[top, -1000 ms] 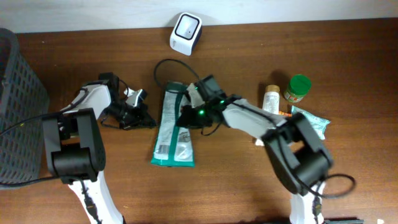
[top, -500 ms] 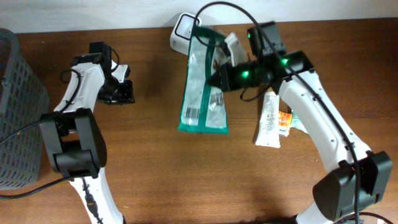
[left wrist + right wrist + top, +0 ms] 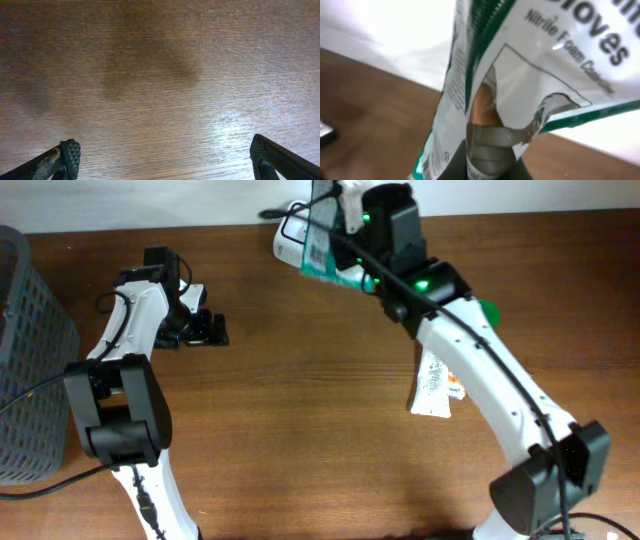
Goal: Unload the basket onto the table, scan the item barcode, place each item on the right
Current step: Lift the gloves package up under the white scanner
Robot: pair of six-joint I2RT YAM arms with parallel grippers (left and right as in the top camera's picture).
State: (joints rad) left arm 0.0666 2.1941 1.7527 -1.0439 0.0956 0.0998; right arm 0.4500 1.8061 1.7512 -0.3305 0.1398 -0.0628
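Glove packet hangs pinched in the right tool; left tool gapes wide, empty.

White links, black joints; green light; knurled left gripper pads

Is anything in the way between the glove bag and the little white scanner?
No, nothing visible is in the way. The right gripper holds the glove bag up right next to the white scanner. In the overhead view the bag overlaps part of the scanner.
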